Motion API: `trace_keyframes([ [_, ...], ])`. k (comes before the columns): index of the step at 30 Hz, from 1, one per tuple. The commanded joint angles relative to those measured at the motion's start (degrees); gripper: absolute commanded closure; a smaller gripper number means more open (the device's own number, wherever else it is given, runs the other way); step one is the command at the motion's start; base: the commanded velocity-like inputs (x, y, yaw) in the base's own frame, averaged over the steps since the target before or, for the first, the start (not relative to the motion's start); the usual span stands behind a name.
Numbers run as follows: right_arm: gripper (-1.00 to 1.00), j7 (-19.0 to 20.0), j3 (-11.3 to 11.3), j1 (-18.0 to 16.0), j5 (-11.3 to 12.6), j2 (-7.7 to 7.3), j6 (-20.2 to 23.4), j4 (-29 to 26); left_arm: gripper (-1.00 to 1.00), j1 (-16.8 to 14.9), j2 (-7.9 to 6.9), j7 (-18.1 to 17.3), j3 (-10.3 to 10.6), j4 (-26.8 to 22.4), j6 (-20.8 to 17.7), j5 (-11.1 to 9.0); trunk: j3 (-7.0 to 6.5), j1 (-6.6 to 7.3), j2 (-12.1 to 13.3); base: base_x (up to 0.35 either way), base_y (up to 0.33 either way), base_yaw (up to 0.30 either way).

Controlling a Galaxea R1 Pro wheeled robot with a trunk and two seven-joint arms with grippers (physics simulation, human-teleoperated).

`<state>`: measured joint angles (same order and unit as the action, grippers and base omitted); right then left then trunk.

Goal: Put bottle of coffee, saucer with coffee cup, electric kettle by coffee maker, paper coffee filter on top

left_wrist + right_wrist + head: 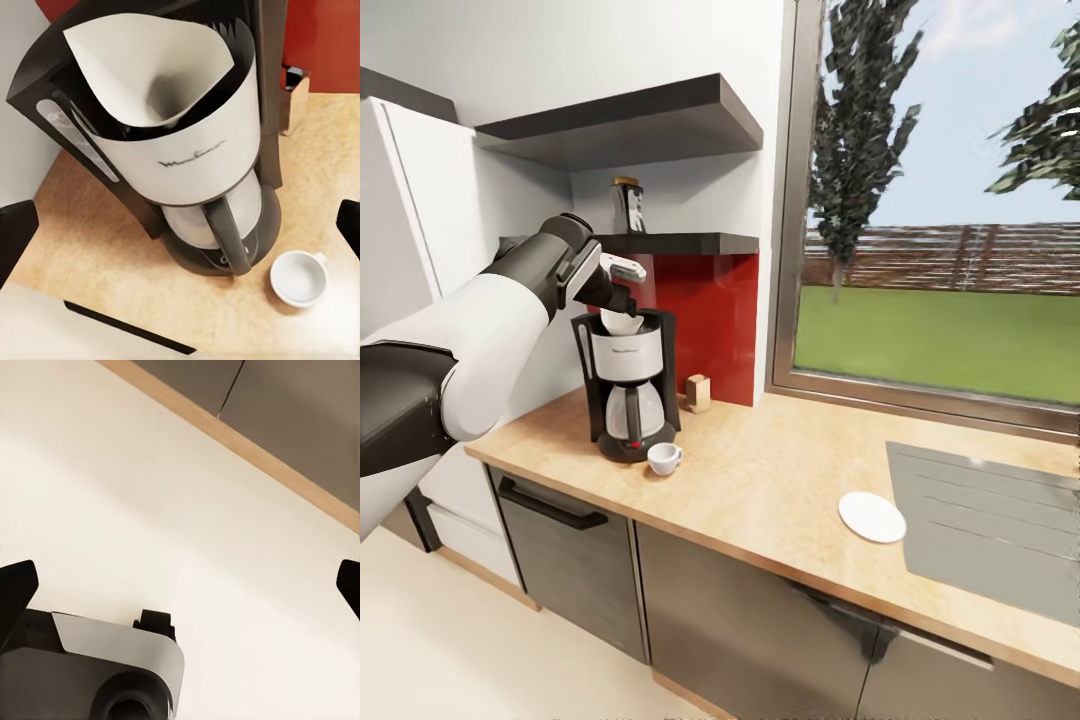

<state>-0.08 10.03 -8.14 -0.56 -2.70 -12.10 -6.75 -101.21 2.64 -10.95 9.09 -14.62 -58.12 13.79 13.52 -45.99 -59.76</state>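
White paper, head view: the filter (622, 321) sits in the open top of the coffee maker (626, 385), where the task wants it. The left gripper (622, 296) hangs just above it; from here I cannot tell how its fingers stand.
Counter, head view: the cup (664, 457) stands right at the maker's base, while the saucer (872, 517) lies well apart, near the sink (990, 525). Judged from that, cup and saucer are not yet paired.
Shelf, head view: the bottle (627, 206) stands on the lower shelf (680, 243), above the maker, so its move looks undone. A small tan box (698, 393) sits beside the maker on the countertop (780, 480).
Left wrist view: the filter (154, 75) lies as an open cone in the maker (180, 157), leaning on the rim and touching neither finger. The dark fingertips show at the two edges of the frame, far apart, so the left claw is released, likely just after letting go. The cup (298, 278) is near the carafe.
Right wrist view: the right gripper (180, 585) points at pale floor and a counter edge (247, 450), fingertips spread wide and holding nothing; it seems parked out of the way.
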Motion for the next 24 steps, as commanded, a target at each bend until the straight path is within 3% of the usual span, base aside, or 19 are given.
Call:
trace_keyframes([
  [1, -1.0, 0.0, 0.2, 0.0, -0.1, -0.02, -0.2, 0.0, -1.0, 0.0, 0.0, -0.6, 0.1, -0.1, -0.2, 0.6, 0.08, 0.0, -0.1, -0.055, 0.0, 0.0],
  [6, -1.0, 0.0, 0.2, 0.0, 0.0, -0.02, -0.2, 0.0, -1.0, 0.0, 0.0, -0.6, -0.2, 0.0, -0.2, -0.6, 0.08, 0.0, -0.1, -0.024, 0.0, 0.0],
  [10, -1.0, 0.0, 0.2, 0.0, 0.0, -0.02, -0.2, 0.0, -1.0, 0.0, 0.0, -0.6, -0.9, -1.0, -0.1, -3.6, 0.08, 0.0, -0.1, -0.009, 0.0, 0.0],
  [20, -1.0, 0.0, 0.3, 0.0, -0.1, -0.02, -0.2, 0.0, -1.0, 0.0, -1.0, -0.6, -2.4, -12.8, 0.0, -18.6, 0.08, 0.0, -0.1, -0.002, 0.0, 0.0],
  [22, -1.0, 0.0, 0.3, 0.0, -0.1, -0.02, -0.2, 0.0, -1.0, 0.1, -0.5, -0.7, -2.4, -14.5, 0.0, -21.9, 0.08, 0.0, -0.1, 0.0, 0.0, 0.0],
  [24, -1.0, 0.0, 0.3, 0.0, -0.1, -0.02, -0.2, 0.0, -1.0, 0.2, 0.04, -1.2, -2.5, -16.1, 0.1, -23.5, 0.08, 0.0, -0.1, 0.0, 0.0, 0.0],
])
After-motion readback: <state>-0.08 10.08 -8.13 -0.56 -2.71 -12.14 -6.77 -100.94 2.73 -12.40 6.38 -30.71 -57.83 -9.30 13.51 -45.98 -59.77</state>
